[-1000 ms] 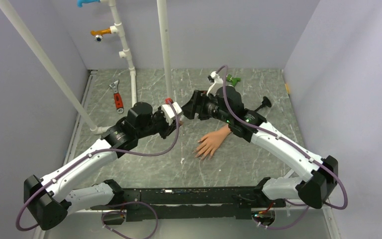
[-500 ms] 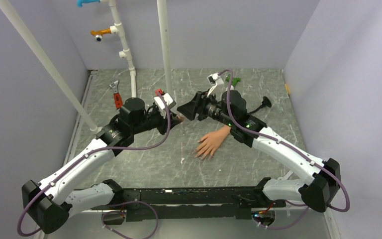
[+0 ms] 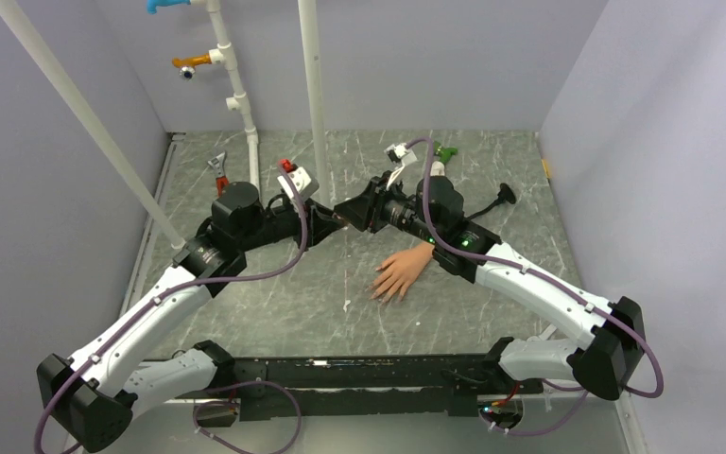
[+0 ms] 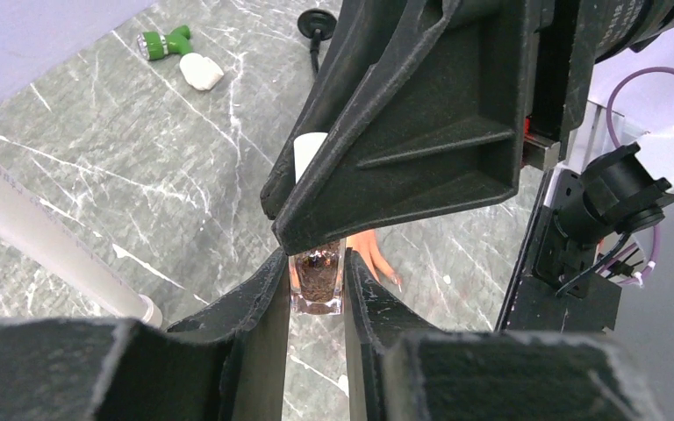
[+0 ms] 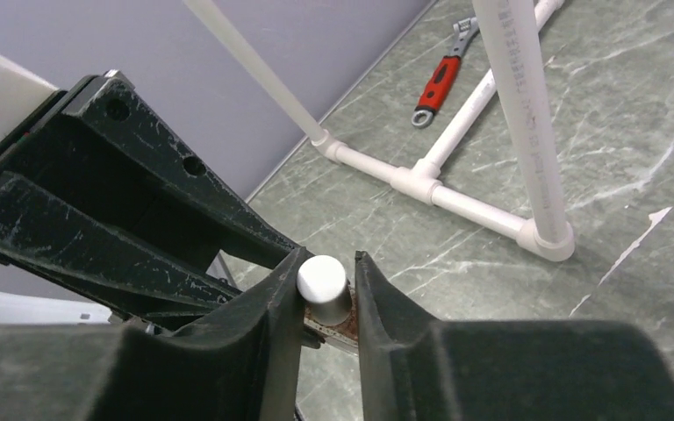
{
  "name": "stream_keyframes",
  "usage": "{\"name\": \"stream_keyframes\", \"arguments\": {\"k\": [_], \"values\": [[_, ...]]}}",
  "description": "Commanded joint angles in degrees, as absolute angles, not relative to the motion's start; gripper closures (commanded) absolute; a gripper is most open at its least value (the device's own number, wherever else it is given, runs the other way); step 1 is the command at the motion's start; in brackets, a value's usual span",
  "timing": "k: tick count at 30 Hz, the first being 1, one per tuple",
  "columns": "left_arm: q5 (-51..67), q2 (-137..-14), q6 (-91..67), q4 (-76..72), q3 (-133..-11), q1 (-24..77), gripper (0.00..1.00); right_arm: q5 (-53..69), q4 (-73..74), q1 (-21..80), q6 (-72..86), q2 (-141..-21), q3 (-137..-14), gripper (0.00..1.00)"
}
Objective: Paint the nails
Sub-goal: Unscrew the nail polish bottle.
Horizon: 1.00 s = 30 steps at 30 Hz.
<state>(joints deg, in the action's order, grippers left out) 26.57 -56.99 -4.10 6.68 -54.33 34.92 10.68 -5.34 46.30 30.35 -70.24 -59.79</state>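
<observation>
Both left gripper (image 4: 315,268) and right gripper (image 5: 324,274) pinch bottle (image 4: 317,286) (white-capped).

1. White-shelled arm links (image 3: 142,326), bulky black joints (image 3: 236,203).
2. Purple cables (image 3: 250,278) trail back from behind the fingers (image 4: 254,311).
3. Fingers matte black, wedge-shaped, grainy, scuffed.
4. Green lights (image 3: 463,242) behind right fingers.

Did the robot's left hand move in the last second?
Yes. The left hand has moved up, higher above the table.
</observation>
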Motion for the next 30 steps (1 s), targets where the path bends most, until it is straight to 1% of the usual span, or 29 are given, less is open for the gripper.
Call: {"name": "stream_keyframes", "arguments": {"k": [1, 3, 7, 13, 18, 23, 27, 28, 29, 30], "values": [[31.2, -55.3, -6.5, 0.9, -54.3, 33.6, 1.0, 10.8, -9.4, 46.7, 27.9, -69.3, -58.7, 0.77], [31.9, -55.1, -6.2, 0.9, -54.3, 33.6, 1.0, 11.0, -10.3, 46.7, 27.2, -68.7, -57.8, 0.82], [34.2, -54.9, -5.8, 0.7, -54.3, 33.6, 1.0, 12.3, -12.1, 46.8, 25.4, -68.0, -56.2, 0.85], [38.8, -54.7, -5.8, 0.5, -54.2, 33.2, 1.0, 17.8, -16.5, 46.7, 20.7, -66.0, -53.0, 0.86], [46.1, -54.4, -6.1, -2.3, -53.8, 33.0, 1.0, 23.8, -21.6, 46.8, 17.6, -63.8, -49.9, 0.85], [53.2, -54.3, -6.8, -4.7, -53.4, 33.0, 1.0, 31.4, -23.5, 46.7, 16.7, -63.2, -49.6, 0.84], [54.2, -54.1, -6.8, -4.8, -53.2, 32.9, 1.0, 34.1, -22.7, 46.7, 16.8, -64.1, -50.7, 0.82], [54.3, -54.0, -6.7, -4.8, -53.2, 32.9, 1.0, 34.3, -22.5, 46.7, 17.0, -64.4, -50.9, 0.8], [54.3, -54.0, -6.7, -5.0, -53.2, 32.9, 1.0, 34.3, -22.5, 46.7, 17.2, -64.5, -51.1, 0.71], [54.3, -54.0, -6.8, -5.1, -53.0, 32.9, 1.0, 33.9, -22.5, 46.7, 17.6, -64.6, -51.3, 0.57]]}}
